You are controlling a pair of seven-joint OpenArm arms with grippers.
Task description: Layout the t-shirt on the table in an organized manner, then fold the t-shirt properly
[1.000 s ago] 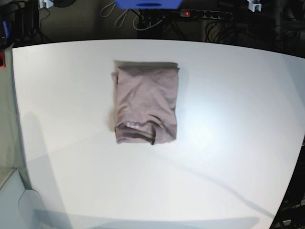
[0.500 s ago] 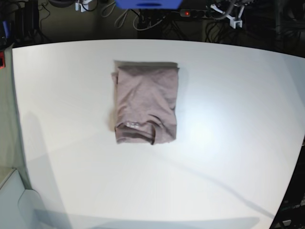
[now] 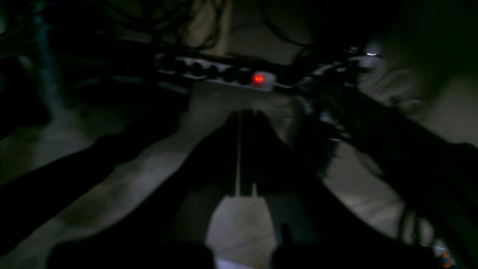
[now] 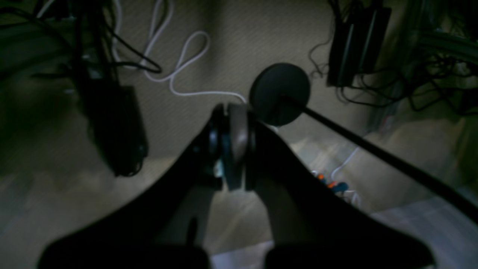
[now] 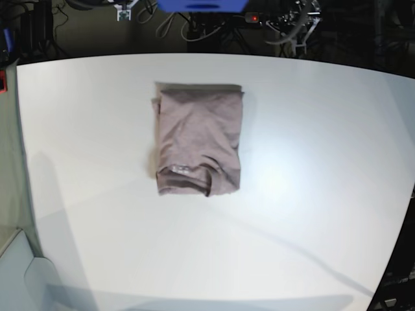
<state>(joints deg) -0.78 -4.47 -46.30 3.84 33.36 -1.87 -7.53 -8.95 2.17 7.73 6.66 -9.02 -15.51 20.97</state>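
mauve t-shirt (image 5: 199,139) folded, approx rectangular, on table (image 5: 311,194)

T-shirt (image 5: 198,140) laid folded on table (image 5: 311,194), left of centre, nearer far edge. Power strip (image 5: 259,19) and cables (image 5: 170,23) seen on floor behind table. Both grippers lowered beyond far edge.

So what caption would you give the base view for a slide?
Folded mauve t-shirt lying as a neat rectangle on the white table, both claws drawn back beyond the far edge.
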